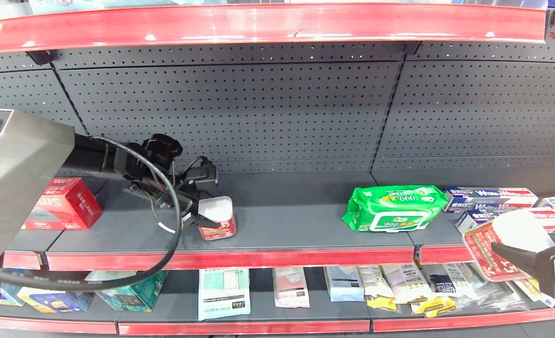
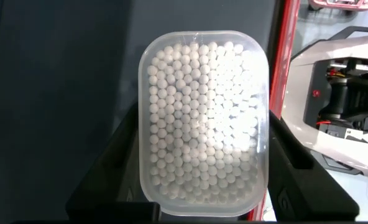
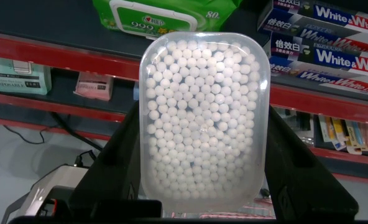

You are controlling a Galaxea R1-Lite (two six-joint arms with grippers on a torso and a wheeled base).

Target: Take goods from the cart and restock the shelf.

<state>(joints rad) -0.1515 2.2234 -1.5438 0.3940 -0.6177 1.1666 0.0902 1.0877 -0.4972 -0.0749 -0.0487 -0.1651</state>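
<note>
Two tubs of small white beads with red labels are in hand. My left gripper is shut on one tub, which sits slightly tilted at the grey middle shelf near its front edge. From the left wrist camera, that tub lies between the black fingers. My right gripper is shut on the second tub, held in front of the shelf's right end, below the toothpaste boxes. In the right wrist view this tub fills the gap between the fingers.
A red box stands at the shelf's left end. A green wipes pack and toothpaste boxes lie at the right. Bare shelf lies between the left tub and the wipes. Packets line the lower shelf; a red-edged shelf hangs overhead.
</note>
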